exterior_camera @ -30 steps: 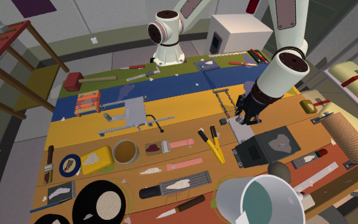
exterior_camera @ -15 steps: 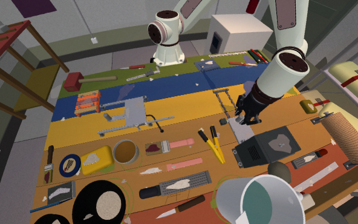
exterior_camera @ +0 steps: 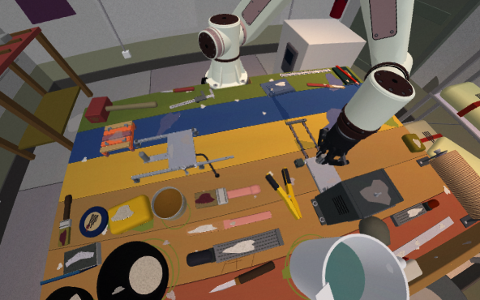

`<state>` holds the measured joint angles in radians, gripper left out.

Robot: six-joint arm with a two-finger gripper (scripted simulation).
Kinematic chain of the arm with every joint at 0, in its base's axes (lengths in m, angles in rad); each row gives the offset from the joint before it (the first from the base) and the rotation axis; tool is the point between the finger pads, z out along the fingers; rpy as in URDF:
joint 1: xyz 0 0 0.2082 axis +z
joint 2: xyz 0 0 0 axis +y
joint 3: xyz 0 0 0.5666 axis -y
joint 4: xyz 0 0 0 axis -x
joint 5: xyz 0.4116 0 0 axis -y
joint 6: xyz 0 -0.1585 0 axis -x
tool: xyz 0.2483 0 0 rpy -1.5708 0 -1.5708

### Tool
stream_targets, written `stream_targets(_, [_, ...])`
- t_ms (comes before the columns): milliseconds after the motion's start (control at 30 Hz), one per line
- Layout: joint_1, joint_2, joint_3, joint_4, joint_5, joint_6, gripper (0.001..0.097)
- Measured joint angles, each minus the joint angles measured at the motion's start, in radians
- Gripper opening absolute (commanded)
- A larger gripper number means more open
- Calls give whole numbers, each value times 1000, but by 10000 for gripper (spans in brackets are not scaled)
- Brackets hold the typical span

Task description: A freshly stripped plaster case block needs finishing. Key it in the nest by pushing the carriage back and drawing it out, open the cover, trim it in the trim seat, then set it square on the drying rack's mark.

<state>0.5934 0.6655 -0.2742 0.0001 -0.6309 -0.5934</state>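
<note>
On the right half of the bench a grey carriage plate [exterior_camera: 322,173] lies on thin rails [exterior_camera: 301,138] that run back from a dark box with a stained cover [exterior_camera: 358,196]. My gripper [exterior_camera: 325,159] is down at the back end of the plate, closing. I cannot see what is between its fingers; the block is hidden under the hand. A small dark knob [exterior_camera: 298,163] sits just left of the plate. A second grey plate on rails [exterior_camera: 182,155] lies left of centre.
A large grey bucket [exterior_camera: 346,269] stands at the front edge. Yellow clamps [exterior_camera: 285,192] lie left of the dark box. A wound spool [exterior_camera: 466,184] is at the right edge. Brushes, rasps, a knife and a tin crowd the front.
</note>
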Motion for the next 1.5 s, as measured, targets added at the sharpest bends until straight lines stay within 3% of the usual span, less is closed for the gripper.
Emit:
stream_targets(233, [0, 0, 0, 0, 0, 0, 80])
stream_targets(1500, [11, -13, -32, 1, 22, -12, 80])
